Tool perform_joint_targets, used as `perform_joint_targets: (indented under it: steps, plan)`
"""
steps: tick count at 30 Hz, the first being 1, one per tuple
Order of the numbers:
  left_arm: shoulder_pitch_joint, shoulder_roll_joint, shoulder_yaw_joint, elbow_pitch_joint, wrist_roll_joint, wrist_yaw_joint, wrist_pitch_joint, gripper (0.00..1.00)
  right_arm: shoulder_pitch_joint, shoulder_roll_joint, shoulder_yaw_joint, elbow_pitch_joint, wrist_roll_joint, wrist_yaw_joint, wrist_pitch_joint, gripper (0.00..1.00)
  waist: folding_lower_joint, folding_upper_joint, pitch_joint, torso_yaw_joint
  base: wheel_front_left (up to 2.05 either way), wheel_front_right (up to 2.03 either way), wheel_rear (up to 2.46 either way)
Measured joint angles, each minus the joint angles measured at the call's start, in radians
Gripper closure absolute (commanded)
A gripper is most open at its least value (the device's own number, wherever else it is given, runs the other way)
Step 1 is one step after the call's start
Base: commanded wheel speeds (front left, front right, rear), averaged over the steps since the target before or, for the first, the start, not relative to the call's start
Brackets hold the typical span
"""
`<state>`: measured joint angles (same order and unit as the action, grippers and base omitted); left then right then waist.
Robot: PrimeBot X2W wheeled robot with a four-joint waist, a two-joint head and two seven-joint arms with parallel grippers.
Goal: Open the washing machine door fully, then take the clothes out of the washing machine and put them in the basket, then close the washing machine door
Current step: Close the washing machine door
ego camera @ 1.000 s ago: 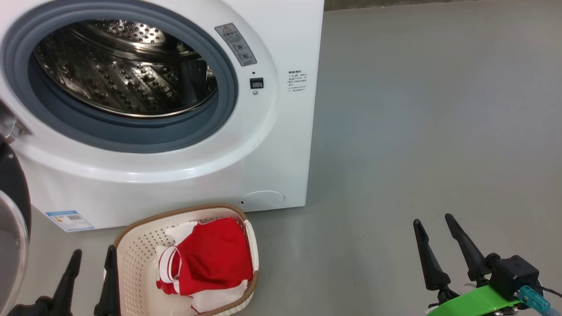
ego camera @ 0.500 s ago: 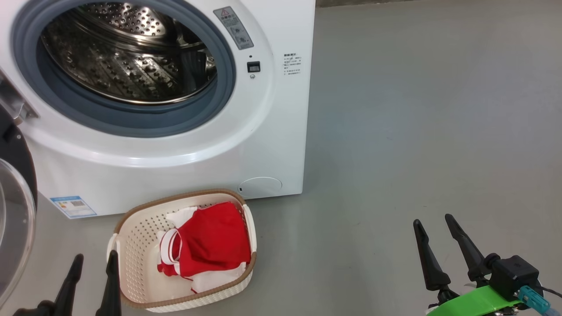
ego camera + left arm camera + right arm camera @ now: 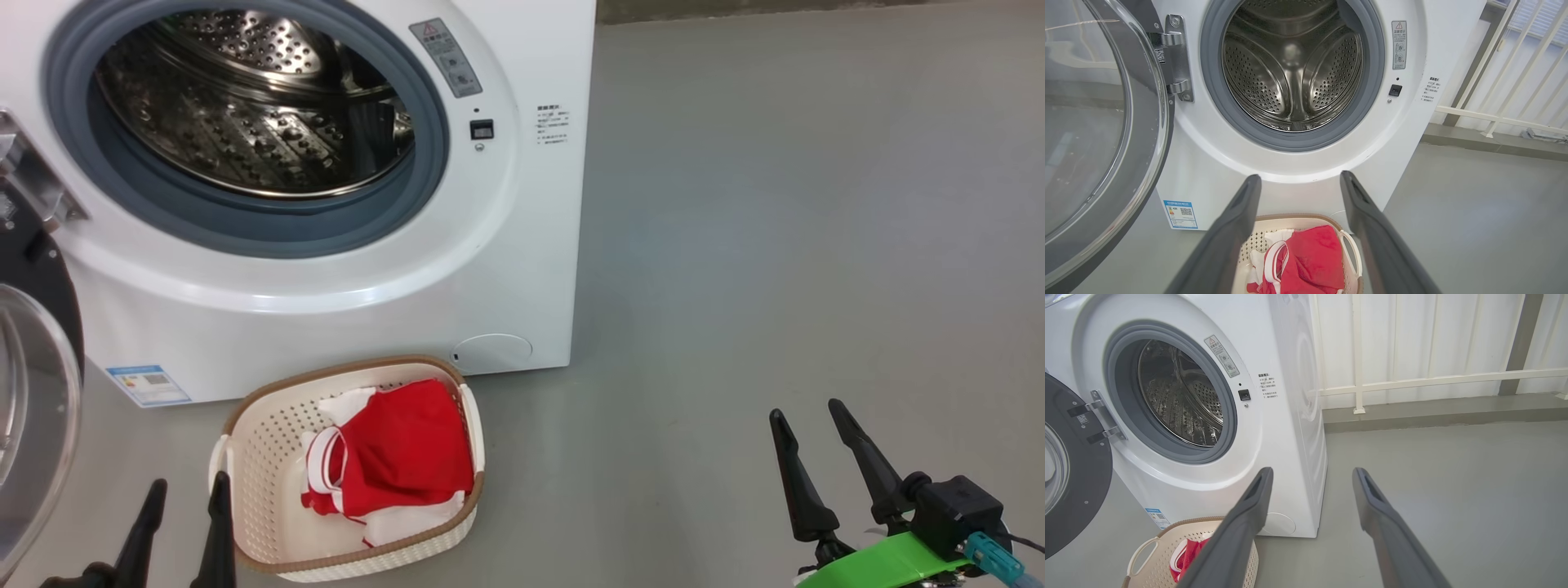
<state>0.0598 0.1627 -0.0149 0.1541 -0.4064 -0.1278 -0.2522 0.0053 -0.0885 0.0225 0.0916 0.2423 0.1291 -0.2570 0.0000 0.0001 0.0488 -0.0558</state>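
The big white front-loading washing machine stood with its round black-rimmed glass door hanging open at its left. Before it, the small cream perforated basket held the red-and-white clothes. The left claw and right claw gaped wide, gripping nothing.

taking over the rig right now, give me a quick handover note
Left gripper: open, empty, low beside the basket.
Right gripper: open, empty, above the floor to the right.
Clothes: red and white pieces lie in the basket, which sits in front of the washing machine.
Drum: no clothes seen inside.
Door: swung wide open at the machine's left.
Done: door opened, clothes moved.
Left: close the door.
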Motion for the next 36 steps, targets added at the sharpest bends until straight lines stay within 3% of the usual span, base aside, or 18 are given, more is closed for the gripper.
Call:
perform_joint_targets:
  steps: [16,36]
  plan:
    - [0.016,-0.043,0.011,0.02,-0.003,0.0,0.0,0.0,0.019,-0.01,0.03,0.016,0.007,0.0,0.0,0.0,0.0,0.0,-0.013,0.118,0.0,0.0,0.0]
    - [0.028,-0.088,0.003,0.028,-0.001,0.0,0.0,0.0,0.015,-0.034,0.063,0.041,0.015,0.0,0.0,0.0,0.0,0.0,-0.024,0.396,0.0,0.0,0.0]
